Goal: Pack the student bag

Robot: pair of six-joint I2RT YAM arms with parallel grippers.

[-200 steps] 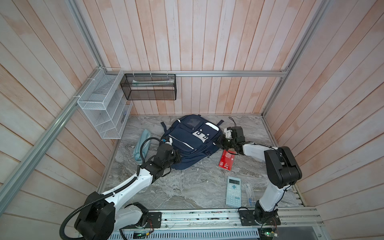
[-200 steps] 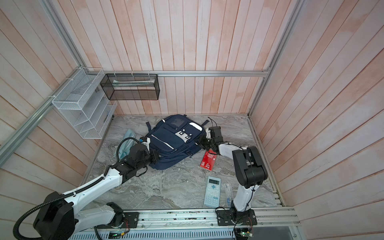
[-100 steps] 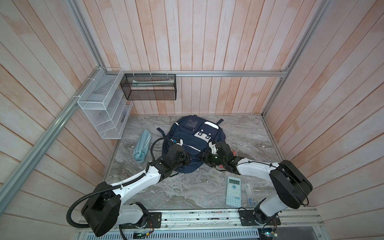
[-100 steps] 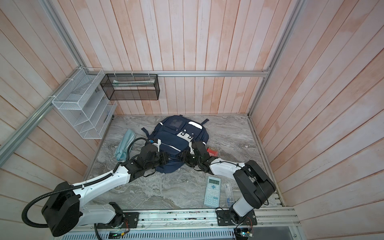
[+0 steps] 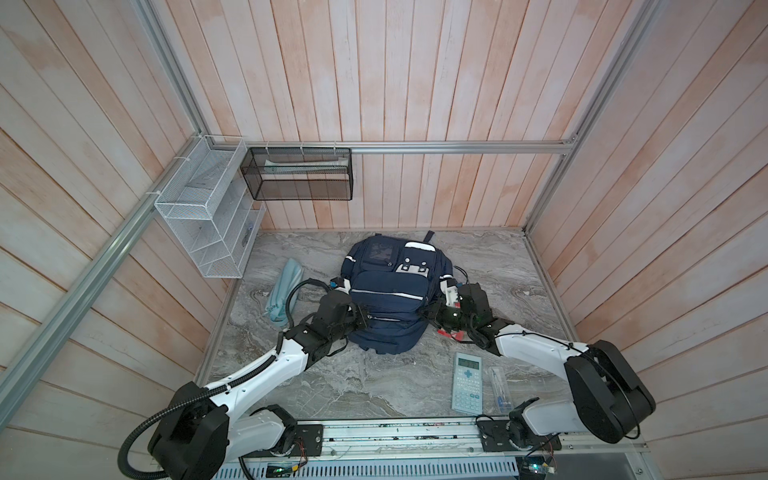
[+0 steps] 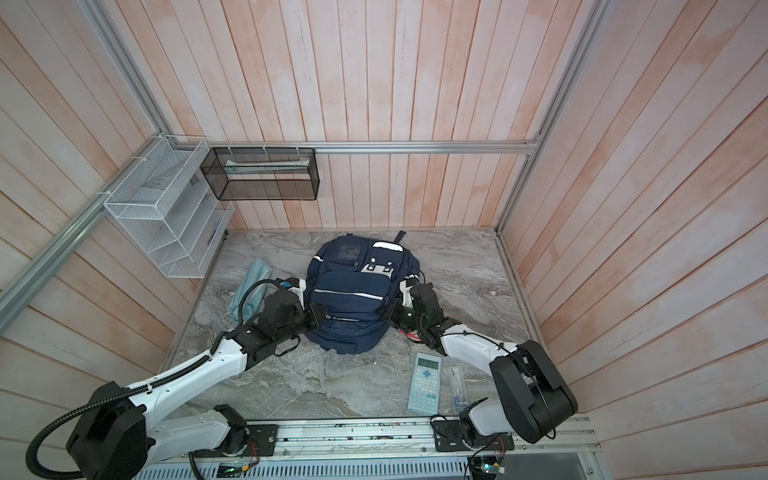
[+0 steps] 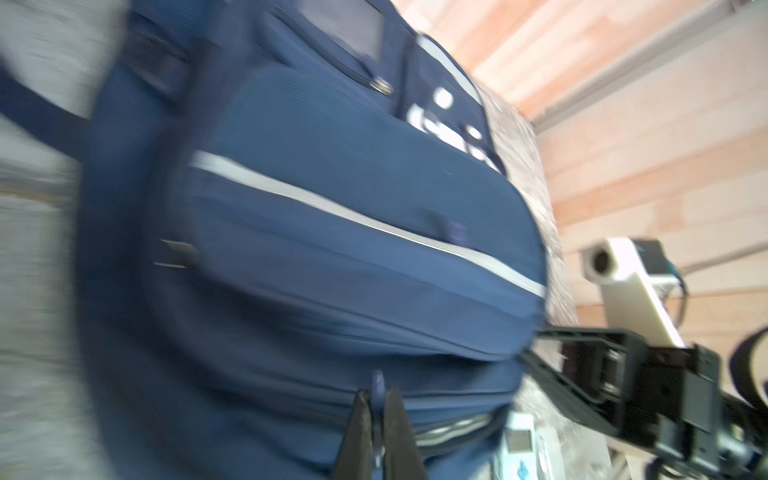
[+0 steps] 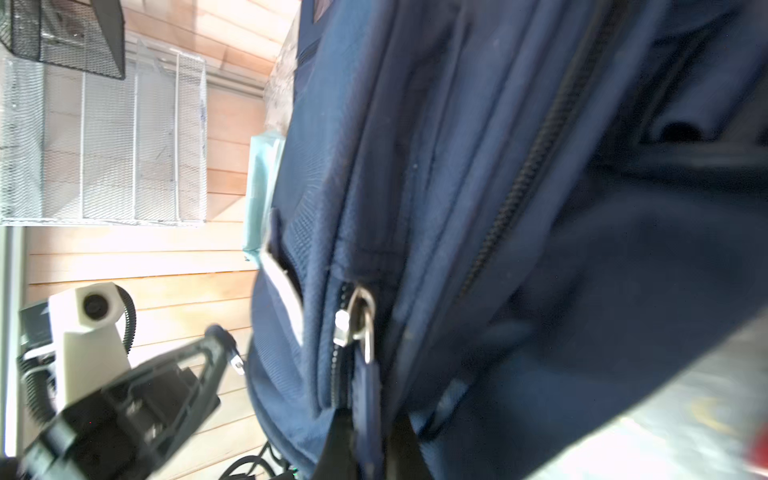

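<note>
The student bag point(image 5: 388, 291) point(image 6: 351, 297), navy with white stripes, lies front-up in the middle of the marble table. My left gripper point(image 5: 362, 319) point(image 6: 319, 318) presses against its lower left side. In the left wrist view this gripper point(image 7: 377, 395) is shut on a blue zipper pull tab point(image 7: 377, 380). My right gripper point(image 5: 430, 316) point(image 6: 388, 316) sits at the bag's lower right side. In the right wrist view that gripper point(image 8: 370, 415) is shut on another blue pull tab point(image 8: 368, 386) hanging from a metal slider point(image 8: 357, 320).
A pale blue calculator point(image 5: 467, 382) point(image 6: 424, 384) and a clear pen case point(image 5: 498, 386) lie near the front right. A red item point(image 5: 449, 333) shows under the right wrist. A teal pouch point(image 5: 284, 291) lies left of the bag. A white wire rack point(image 5: 203, 216) and black mesh basket point(image 5: 299, 174) hang on the walls.
The bag swung from tilted to upright and shifted toward the middle. My right gripper left the bag's far right edge, came to its lower right side and shut on the pull tab. The left arm kept its hold on the bag.
</note>
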